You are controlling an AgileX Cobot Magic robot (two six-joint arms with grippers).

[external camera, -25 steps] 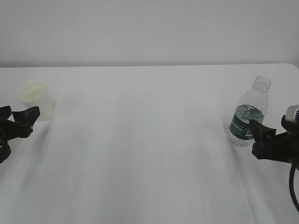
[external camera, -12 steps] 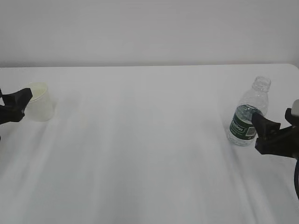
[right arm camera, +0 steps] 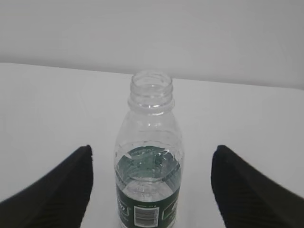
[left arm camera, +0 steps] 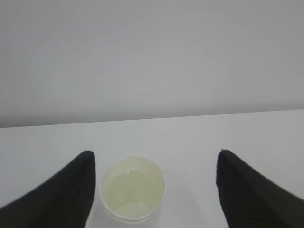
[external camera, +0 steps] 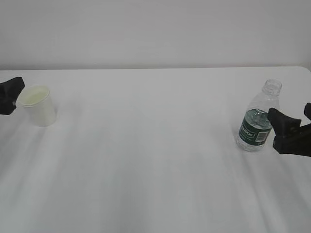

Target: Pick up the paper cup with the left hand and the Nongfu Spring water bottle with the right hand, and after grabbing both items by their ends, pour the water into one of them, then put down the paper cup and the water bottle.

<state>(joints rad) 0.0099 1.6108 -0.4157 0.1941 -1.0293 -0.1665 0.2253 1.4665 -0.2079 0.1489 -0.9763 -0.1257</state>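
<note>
The paper cup (external camera: pixel 40 106) stands upright at the table's left. In the left wrist view the paper cup (left arm camera: pixel 133 190) sits low between the wide-apart fingers, nearer the left one and touching neither. My left gripper (left arm camera: pixel 155 153) is open; the exterior view shows only one of its fingers (external camera: pixel 9 94), just left of the cup's rim. The uncapped Nongfu Spring water bottle (external camera: pixel 257 119) stands at the right with water (right arm camera: pixel 149 187) in its lower part. My right gripper (external camera: pixel 289 116) is open beside it. In the right wrist view the bottle (right arm camera: pixel 151 142) is centred between that gripper's (right arm camera: pixel 152 148) spread fingers, untouched.
The white table (external camera: pixel 155 155) runs back to a pale wall (external camera: pixel 155 29). Its far right corner (external camera: pixel 306 69) lies just behind the bottle. Both arms are mostly outside the exterior view.
The left gripper has drawn back towards the left edge, from in front of the cup to beside its rim. The right gripper has shifted right and slightly up. Cup and bottle have stayed put.
</note>
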